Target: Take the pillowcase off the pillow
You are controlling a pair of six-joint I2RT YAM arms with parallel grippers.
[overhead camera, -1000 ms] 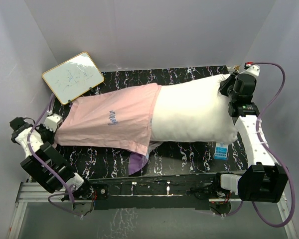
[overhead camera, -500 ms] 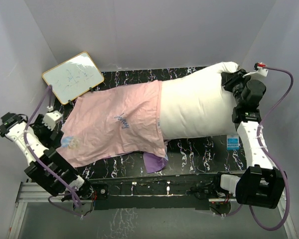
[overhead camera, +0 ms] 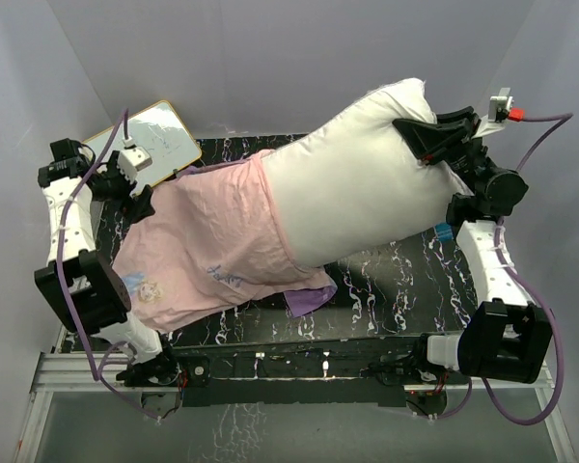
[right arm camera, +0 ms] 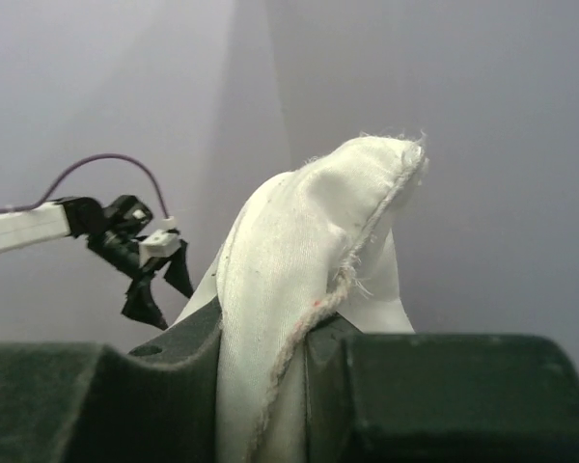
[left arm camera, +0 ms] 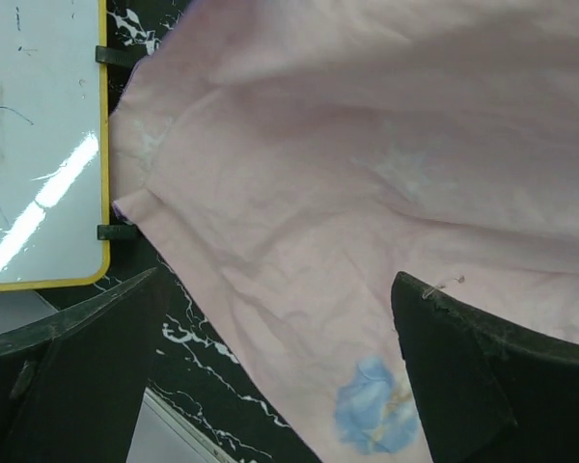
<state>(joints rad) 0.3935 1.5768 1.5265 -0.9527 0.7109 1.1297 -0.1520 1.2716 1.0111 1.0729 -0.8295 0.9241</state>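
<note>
right fingers (right arm camera: 77, 405) clamp the plump white pillow (overhead camera: 357, 183); left fingers (left arm camera: 77, 376) spread over rumpled pink pillowcase (overhead camera: 212, 241).

Desk (overhead camera: 386, 275): black, white-veined. Pillowcase (overhead camera: 212, 256) lies on it pale pink side up, spread under the left fingers (left arm camera: 463, 386). Whiteboard (overhead camera: 159, 135) sits just beside those fingers, the pillowcase edge against its frame. Pillow (overhead camera: 357, 188) has one end in the pillowcase. The end at the right fingers (overhead camera: 425, 135) is up off the desk.

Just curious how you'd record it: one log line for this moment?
left pincer: open above pillowcase | right pincer: shut on pillow corner, raised | pillow: one end inside pillowcase | status: not yet removed
</note>
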